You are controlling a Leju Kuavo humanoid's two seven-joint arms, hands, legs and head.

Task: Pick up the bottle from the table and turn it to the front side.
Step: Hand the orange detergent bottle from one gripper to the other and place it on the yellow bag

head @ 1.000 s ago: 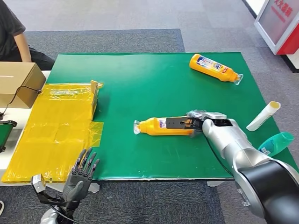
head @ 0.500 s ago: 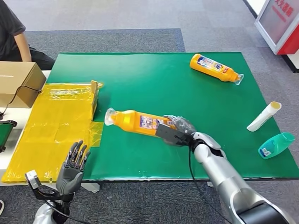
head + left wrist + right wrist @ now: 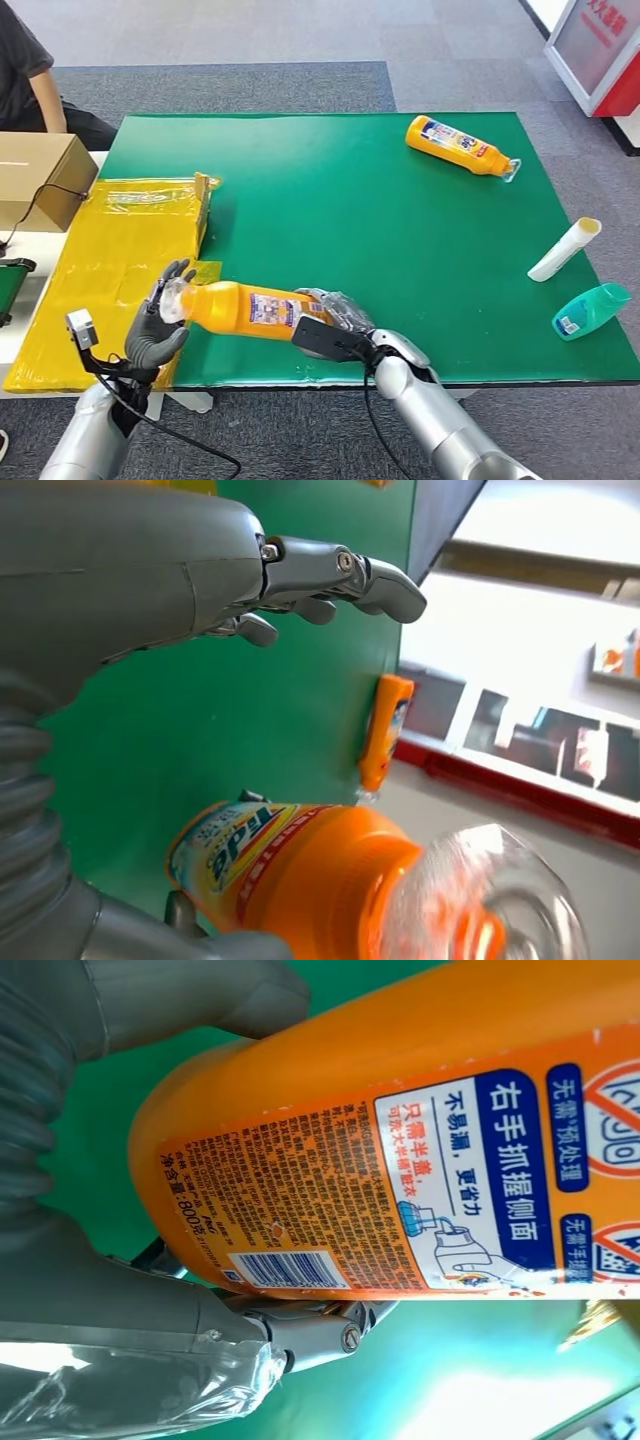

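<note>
Head view: the right hand (image 3: pixel 332 322) grips the base end of an orange bottle (image 3: pixel 241 308), held lying sideways above the near edge of the green table (image 3: pixel 340 190). The bottle's clear cap (image 3: pixel 172 298) points left and sits beside the palm of the left hand (image 3: pixel 155 330), whose fingers are stretched out. A yellow sheet (image 3: pixel 113 260) lies at the left, a second orange bottle (image 3: pixel 459 145) far right, a white tube (image 3: pixel 564 248) and a teal bottle (image 3: pixel 590 308) at the right edge. A cardboard box (image 3: pixel 38 175) and a person (image 3: pixel 26 75) are far left.

Left wrist view: the bottle (image 3: pixel 302 875) and its blurred cap (image 3: pixel 483 895) lie beside the palm, with the fingers (image 3: pixel 340 575) stretched out apart from it over the table (image 3: pixel 226 710).

Right wrist view: the right hand (image 3: pixel 151 1320) holds the bottle (image 3: pixel 423 1160), its printed label with a barcode facing the camera.
</note>
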